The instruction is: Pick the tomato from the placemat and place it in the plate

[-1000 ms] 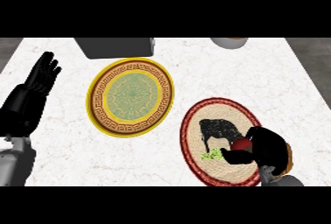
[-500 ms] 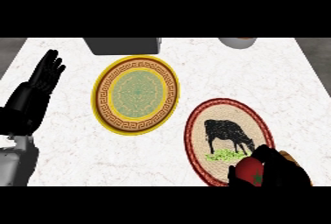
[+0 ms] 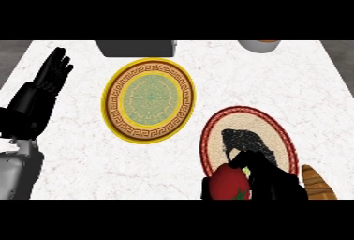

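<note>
A red tomato (image 3: 225, 183) shows at the view's lower edge, over the near end of the round placemat (image 3: 273, 123) with its red rim and black animal figure. My right hand (image 3: 273, 182) is curled round the tomato from the right, thumb at its left side. The plate (image 3: 149, 100), yellow-rimmed with a brown patterned band and green centre, lies on the counter to the upper left of the placemat. My left hand (image 3: 38, 101) rests open at the left edge, fingers up.
A grey box (image 3: 135, 48) stands at the back behind the plate. A round bowl (image 3: 258, 45) sits at the back right. A brown bread-like item (image 3: 318, 182) lies at the placemat's lower right. The white marble counter (image 3: 76, 154) spreads around them.
My right hand closed on the tomato and drew it back toward the lower edge, off the placemat's middle. The view shifted slightly. The left hand stayed still.
</note>
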